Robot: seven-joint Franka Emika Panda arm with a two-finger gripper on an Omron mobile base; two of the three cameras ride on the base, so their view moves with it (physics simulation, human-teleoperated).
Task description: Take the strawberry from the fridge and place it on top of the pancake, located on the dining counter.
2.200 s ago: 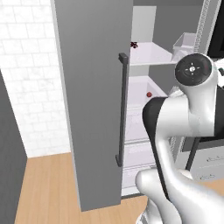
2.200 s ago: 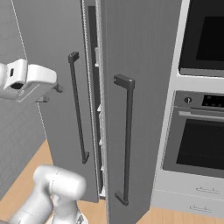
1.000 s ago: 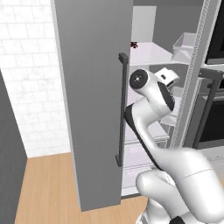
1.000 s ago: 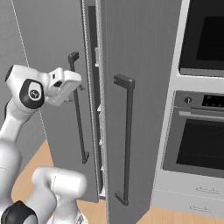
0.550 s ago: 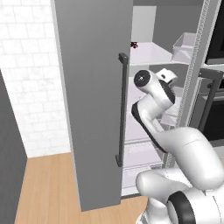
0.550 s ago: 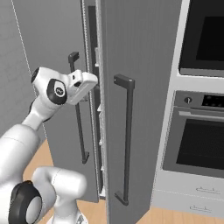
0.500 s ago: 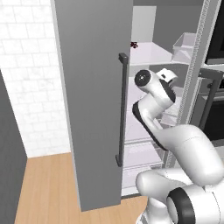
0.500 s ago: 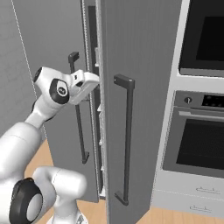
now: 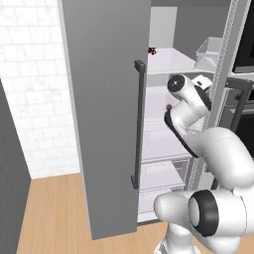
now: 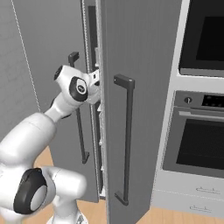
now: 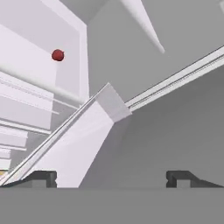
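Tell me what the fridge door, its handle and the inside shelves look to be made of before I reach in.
Fridge door: flat matte grey, probably painted or brushed metal; no gloss, faint vertical grain in the right base view. Handle: dark, dull bar, likely coated metal or plastic. Shelves: smooth white with soft highlights, looks like plastic or glass; the render leaves that open.

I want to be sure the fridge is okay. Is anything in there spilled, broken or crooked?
Nothing stands out. The fridge has its right door swung open, its white shelves look level and clean, and the strawberry sits whole on a shelf. The gripper is open with nothing in it.
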